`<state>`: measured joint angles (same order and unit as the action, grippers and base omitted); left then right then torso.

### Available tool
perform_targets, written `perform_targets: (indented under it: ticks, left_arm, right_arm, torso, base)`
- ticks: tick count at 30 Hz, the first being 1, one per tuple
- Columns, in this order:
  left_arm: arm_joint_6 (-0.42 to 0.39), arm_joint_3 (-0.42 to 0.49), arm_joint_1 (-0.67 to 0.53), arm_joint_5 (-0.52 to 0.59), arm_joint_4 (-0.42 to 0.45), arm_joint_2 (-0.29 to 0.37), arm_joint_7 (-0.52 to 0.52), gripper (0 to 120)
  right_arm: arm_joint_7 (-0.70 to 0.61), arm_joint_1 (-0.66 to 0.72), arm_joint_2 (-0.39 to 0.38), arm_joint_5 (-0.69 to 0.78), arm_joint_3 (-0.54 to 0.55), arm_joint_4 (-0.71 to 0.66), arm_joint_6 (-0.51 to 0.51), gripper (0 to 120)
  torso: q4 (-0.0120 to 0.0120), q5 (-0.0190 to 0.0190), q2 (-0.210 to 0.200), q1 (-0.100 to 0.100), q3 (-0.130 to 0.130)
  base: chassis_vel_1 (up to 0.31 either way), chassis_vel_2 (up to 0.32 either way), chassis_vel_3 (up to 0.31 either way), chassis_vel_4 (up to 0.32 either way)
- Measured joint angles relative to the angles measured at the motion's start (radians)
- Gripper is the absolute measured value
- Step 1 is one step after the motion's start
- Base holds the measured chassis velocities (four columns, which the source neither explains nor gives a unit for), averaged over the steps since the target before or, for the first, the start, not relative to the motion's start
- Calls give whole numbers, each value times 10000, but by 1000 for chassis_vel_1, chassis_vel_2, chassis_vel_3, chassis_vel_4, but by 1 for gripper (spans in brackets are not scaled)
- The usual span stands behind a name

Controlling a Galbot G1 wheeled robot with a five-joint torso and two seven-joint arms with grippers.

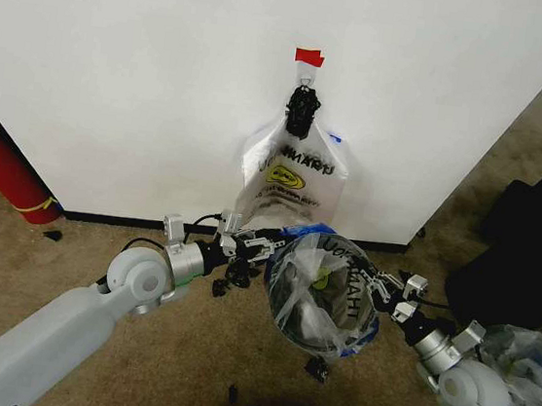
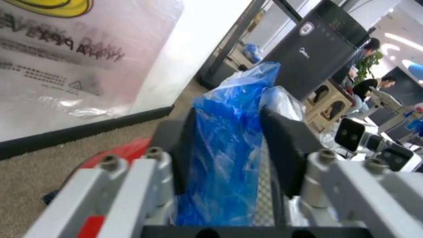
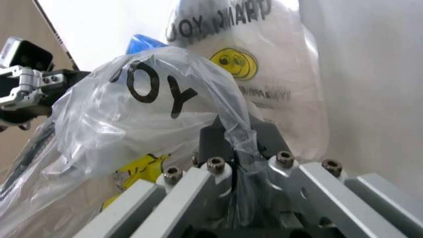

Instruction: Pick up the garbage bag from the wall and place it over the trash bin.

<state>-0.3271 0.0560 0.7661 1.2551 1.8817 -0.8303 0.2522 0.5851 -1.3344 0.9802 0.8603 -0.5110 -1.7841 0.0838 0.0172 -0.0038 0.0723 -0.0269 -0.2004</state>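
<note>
**Thin film stretched over the bin, right arm pinching one side, left arm closing on the other**

The garbage bag [image 1: 324,292] sits draped over the mouth of the trash bin [image 1: 302,314], which stands on the carpet just in front of the wall [image 1: 149,72]. Its black lettering and a patch of the yellow smiley show on the film, and the dark bin shows through the translucent plastic. I judge the bag to be very light, limp and slippery: it holds no shape of its own, crumples wherever it is gripped and would tear if pulled hard against the rim. The sensible places to take hold are the bunched edges at opposite sides of the opening, so the mouth can be spread wide.

That is how the two arms are placed. The left gripper [image 1: 258,248] reaches in low from the robot's left, forearm nearly level with the floor, and its fingers [image 2: 184,148] are closing on a blue fold of the bag. The right gripper [image 1: 385,292] comes in from the robot's right at about rim height, its fingers [image 3: 211,141] pressed together on a twisted strand of clear film.

Behind the bin, a second printed bag [image 1: 292,171] hangs flat on the wall under a red tape tab [image 1: 309,56]. A red fire extinguisher [image 1: 1,163] leans by the wall well to the left.
</note>
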Motion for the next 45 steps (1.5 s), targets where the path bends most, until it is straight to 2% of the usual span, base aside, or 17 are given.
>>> perform_targets:
  ticks: [6,7,11,22,33,39,45]
  left_arm:
    - [2,165,-134,-14,70,-14,17,13]
    - [2,165,-134,-14,70,-14,17,13]
    - [62,252,-250,-54,11,-45,-40,0]
    - [400,793,-997,-436,-771,-273,-550,0]
    - [770,2023,-1824,-1662,-2372,-487,-487,0]
    - [899,2249,-1984,-1914,-2883,-604,-508,0]
    - [940,2298,-1988,-2095,-2970,-620,-592,0]
  right_arm:
    - [-53,15,9,0,8,-33,-4,1]
    - [-53,15,9,0,8,-33,-4,1]
    - [-79,-10,7,6,9,-122,-8,1]
    - [140,-126,36,39,8,-189,21,1]
    - [360,-257,-98,220,-64,-345,74,1]
    - [410,-255,-122,248,-73,-332,79,1]
    - [429,-211,-59,259,-50,-301,80,1]
  torso:
    - [1,0,2,0,0]
    - [1,0,2,0,0]
    - [0,0,2,0,0]
    - [0,0,2,0,0]
    - [0,0,2,0,-1]
    - [0,0,2,0,-1]
    - [0,0,2,0,-1]
  base:
    - [0,0,0,0]
    - [0,0,0,0]
    - [0,0,0,0]
    - [0,0,0,0]
    - [0,0,0,0]
    - [0,0,0,0]
    - [0,0,0,0]
